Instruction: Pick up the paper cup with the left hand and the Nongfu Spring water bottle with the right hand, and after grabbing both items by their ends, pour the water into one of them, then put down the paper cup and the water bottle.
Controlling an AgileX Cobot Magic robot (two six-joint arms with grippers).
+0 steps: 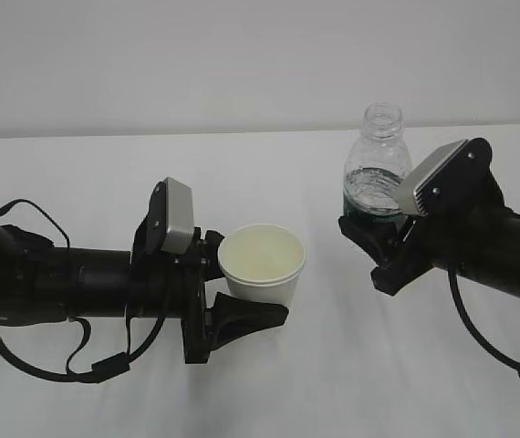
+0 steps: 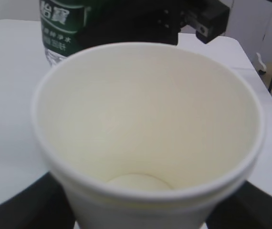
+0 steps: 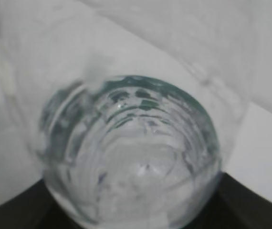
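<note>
**Now both hands are loaded, and the pour is where it can spill**

Clearly the paper cup (image 1: pixel 262 265) sits upright in the left hand (image 1: pixel 105 283), whose gripper (image 1: pixel 233 292) has its jaws spread fairly wide and closed around the cup's lower body. From the left wrist view the cup (image 2: pixel 145 129) is empty, its cream inside dry down to the base. It appears lifted just clear of the white worktop (image 1: pixel 269 392), though the exterior view does not settle that.

Over on the other side, the right hand (image 1: pixel 488 237) holds the Nongfu Spring water bottle (image 1: pixel 379 164) upright by its lower part, the gripper (image 1: pixel 379 242) clamped at a middling width across the green label band. The neck is uncapped. The water (image 1: pixel 374 187) stands below the shoulder of the bottle, so it is only partly full. Bottle and cup are near each other but apart, the bottle's mouth higher than the cup's rim.

My reading is that the pour has not begun. The risks from here:

- A partly full bottle tipped quickly would likely surge from the wide neck and overshoot the small cup.
- The mouth must come over the rim first; tilting where it stands now would wet the worktop.
- The thin cup could buckle or slip under a tighter squeeze, or sag as it takes on weight.
- The ribbed plastic could twist in the jaws as the weight shifts.
</note>
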